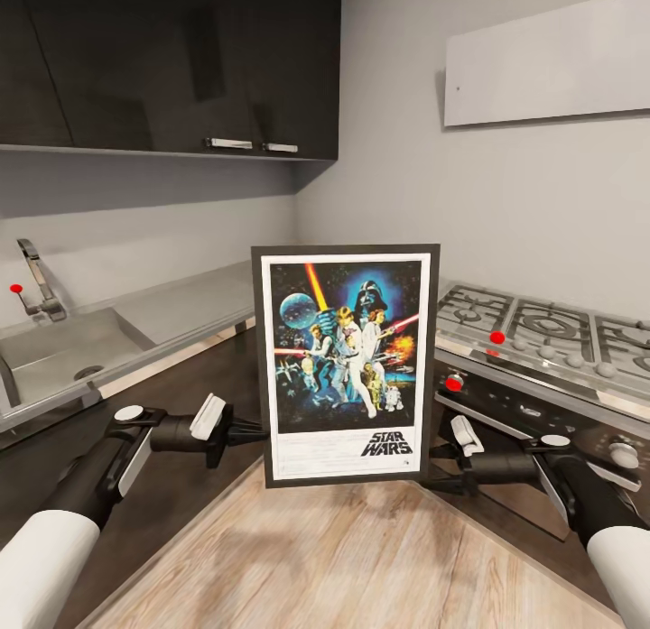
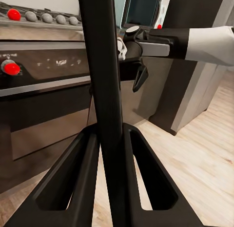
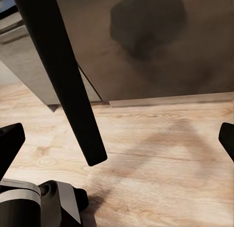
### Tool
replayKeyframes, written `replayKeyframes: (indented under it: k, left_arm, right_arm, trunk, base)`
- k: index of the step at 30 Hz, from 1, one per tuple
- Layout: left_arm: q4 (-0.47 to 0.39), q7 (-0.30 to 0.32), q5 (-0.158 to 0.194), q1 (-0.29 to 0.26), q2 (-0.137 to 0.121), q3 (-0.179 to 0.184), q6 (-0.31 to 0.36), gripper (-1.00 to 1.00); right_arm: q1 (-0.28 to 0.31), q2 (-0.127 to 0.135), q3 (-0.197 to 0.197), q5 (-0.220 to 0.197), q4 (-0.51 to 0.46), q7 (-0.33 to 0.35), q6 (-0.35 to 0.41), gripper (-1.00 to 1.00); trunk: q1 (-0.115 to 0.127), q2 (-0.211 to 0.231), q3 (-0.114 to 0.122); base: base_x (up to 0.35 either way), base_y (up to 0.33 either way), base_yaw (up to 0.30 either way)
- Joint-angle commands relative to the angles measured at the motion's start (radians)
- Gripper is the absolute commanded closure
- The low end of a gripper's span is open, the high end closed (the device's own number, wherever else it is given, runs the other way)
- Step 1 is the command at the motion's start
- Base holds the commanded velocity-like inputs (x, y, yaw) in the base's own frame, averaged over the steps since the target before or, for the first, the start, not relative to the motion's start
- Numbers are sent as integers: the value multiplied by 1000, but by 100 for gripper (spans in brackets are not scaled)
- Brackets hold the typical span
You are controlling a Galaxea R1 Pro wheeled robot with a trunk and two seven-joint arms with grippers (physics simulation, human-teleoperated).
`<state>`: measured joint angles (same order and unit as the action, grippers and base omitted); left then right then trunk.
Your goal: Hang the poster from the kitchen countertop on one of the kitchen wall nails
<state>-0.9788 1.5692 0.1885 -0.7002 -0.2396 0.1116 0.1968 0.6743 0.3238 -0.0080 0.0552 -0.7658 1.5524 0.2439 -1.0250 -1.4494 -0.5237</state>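
The poster [image 1: 346,363], black-framed with Star Wars artwork, stands upright in the air between my two arms, over the wooden floor [image 1: 361,557]. My left gripper [image 1: 255,435] is shut on its lower left edge. In the left wrist view both fingers [image 2: 73,173] press the dark frame edge [image 2: 105,66]. My right gripper [image 1: 435,467] is open at the lower right edge. In the right wrist view the frame edge [image 3: 63,75] lies between the spread gripper [image 3: 119,136] without touching it. The light grey kitchen countertop [image 1: 194,376] lies behind and to the left. The wall nails are out of view.
A steel sink [image 1: 63,349] with a tap [image 1: 36,282] is at the left. A silver gas hob [image 1: 542,327] over an oven front with red knobs [image 1: 454,383] is close on the right. Dark cabinets [image 1: 181,60] and a white panel [image 1: 551,60] hang above.
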Motion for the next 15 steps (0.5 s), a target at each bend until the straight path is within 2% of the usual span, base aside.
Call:
replayKeyframes:
  k: [1,9,15]
  left_arm:
    - [0,2,5,-1,-1,3,7,100]
    - [0,2,5,-1,-1,3,8,100]
    - [-1,2,5,-1,-1,3,8,100]
  right_arm:
    - [1,0,-1,5,-1,5,10,-100]
    - [1,-2,0,2,-1,8,-41,-100]
    - [1,-2,1,0,-1,9,-53,-100]
  trunk:
    - [0,-1,-1]
    - [0,-1,-1]
    - [0,-1,-1]
  base:
    - [0,0,0]
    - [0,0,0]
    - [0,0,0]
